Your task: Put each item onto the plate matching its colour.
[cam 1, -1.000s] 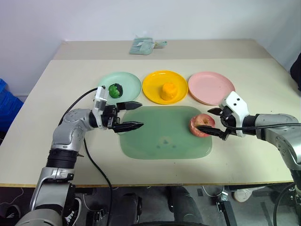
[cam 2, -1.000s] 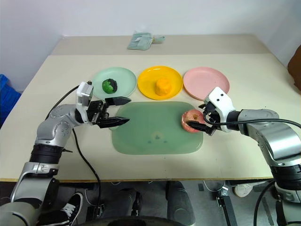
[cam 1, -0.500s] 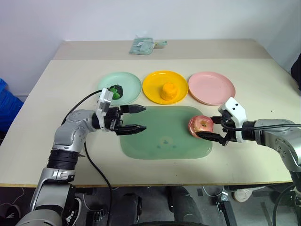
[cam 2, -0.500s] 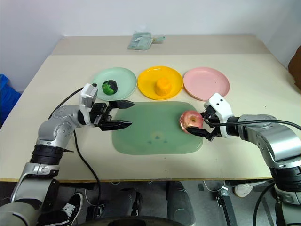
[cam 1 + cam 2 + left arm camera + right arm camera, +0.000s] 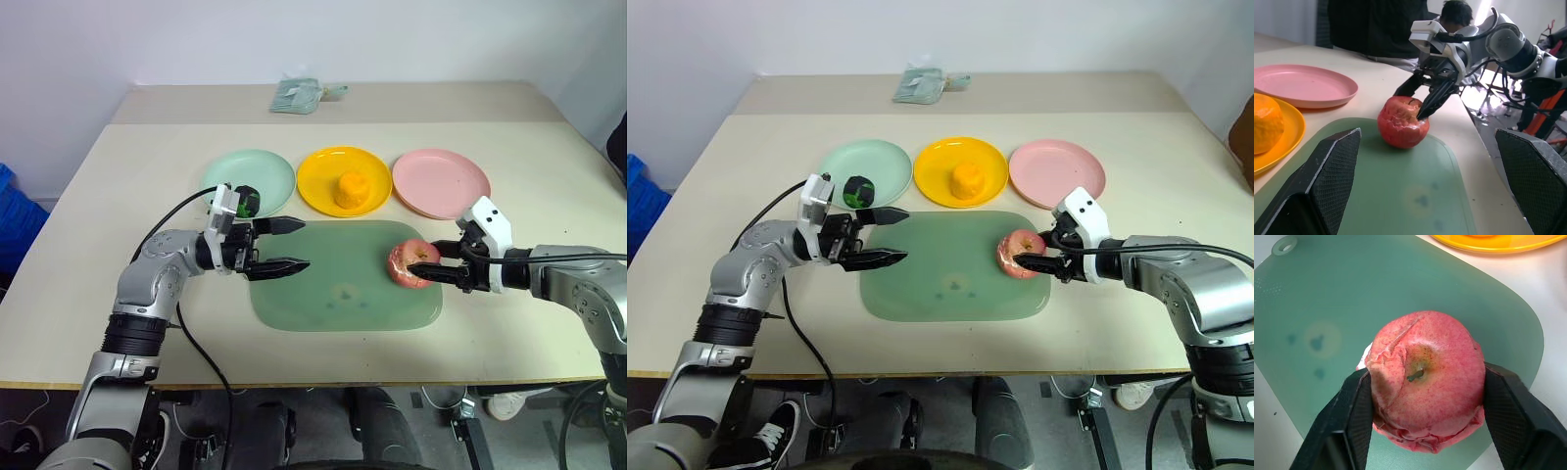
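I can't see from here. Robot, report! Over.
Right hand shut on apple, on green mat. Left hand open, empty. Pink plate bare, path clear.

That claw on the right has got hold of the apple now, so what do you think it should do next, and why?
Probably lift it a little off the green mat. The right end effector is shut on the red apple, one finger on each side, but the apple still sits on the mat. The pink plate just beyond is bare, so raising the apple first should let it clear the plate's rim.
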Tool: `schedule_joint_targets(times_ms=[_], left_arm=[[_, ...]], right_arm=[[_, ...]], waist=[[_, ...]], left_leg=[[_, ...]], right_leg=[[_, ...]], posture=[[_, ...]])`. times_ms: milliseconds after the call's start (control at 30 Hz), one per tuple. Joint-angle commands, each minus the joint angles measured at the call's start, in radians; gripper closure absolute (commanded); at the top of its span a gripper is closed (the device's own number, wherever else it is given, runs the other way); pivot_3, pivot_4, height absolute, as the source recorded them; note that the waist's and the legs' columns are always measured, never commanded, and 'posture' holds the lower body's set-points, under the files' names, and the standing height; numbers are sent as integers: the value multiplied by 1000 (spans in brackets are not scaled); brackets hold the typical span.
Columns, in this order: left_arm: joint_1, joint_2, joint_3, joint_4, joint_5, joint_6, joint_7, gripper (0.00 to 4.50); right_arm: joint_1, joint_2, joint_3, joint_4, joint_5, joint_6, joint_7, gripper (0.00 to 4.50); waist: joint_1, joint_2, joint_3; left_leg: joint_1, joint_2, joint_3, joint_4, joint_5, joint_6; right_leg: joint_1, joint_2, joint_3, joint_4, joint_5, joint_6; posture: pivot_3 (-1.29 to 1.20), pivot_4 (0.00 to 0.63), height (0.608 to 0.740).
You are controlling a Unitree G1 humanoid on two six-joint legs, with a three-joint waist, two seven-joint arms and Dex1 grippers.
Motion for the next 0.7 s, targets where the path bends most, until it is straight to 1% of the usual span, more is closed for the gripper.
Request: schedule_joint_targets(times_ms=[33,167,233,300,400,500,567,667,700], left_arm=[[-6,-2,13,-26,-2,-17,10,0],[-15,-17,29,-4,5,-52,38,0],[-26,-28,41,29,23,-88,66,0],[-32,-37,45,52,38,-143,68,0],[-47,-56,52,89,75,-218,114,0],[-59,-76,57,129,117,-306,152,0],[-62,-85,62,144,122,-309,179,0],[-52,-87,58,138,129,-319,189,0],[-48,-86,57,131,131,-326,192,0]], right_arm=[[-38,17,-36,6,8,-15,-17,1947],[-83,55,-88,33,36,-19,-41,1947],[-121,77,-102,72,10,-53,-77,1947],[-166,94,-87,151,-70,-133,-142,1947],[-260,141,-77,296,-174,-251,-257,1947],[-329,186,-53,423,-254,-343,-325,1947],[-388,220,1,560,-363,-463,-403,1947],[-476,284,-19,768,-384,-555,-445,1947],[-495,293,-32,818,-385,-581,-450,1461]], waist=[[0,0,0],[0,0,0],[0,0,0],[0,0,0],[-1,0,0],[0,0,0],[-3,0,0],[-8,0,0],[-8,0,0]], left_leg=[[0,0,0,0,0,0],[0,0,0,0,0,0],[0,0,0,0,0,0],[0,0,0,0,0,0],[0,0,0,0,1,-2],[0,0,1,0,1,-2],[-1,0,0,-1,1,-2],[-1,0,1,-1,1,-2],[-1,0,1,-2,1,-2]], right_leg=[[0,0,0,0,0,0],[0,0,0,0,0,0],[0,0,0,0,0,0],[0,0,0,0,0,0],[-1,0,0,0,0,0],[-1,0,0,0,0,0],[-1,0,0,1,0,0],[-1,0,0,0,0,0],[-1,0,1,1,0,0]], posture=[[0,150,740],[0,150,740],[0,150,740],[0,150,740],[0,150,740],[0,150,740],[0,150,740],[0,150,740],[0,150,740]])
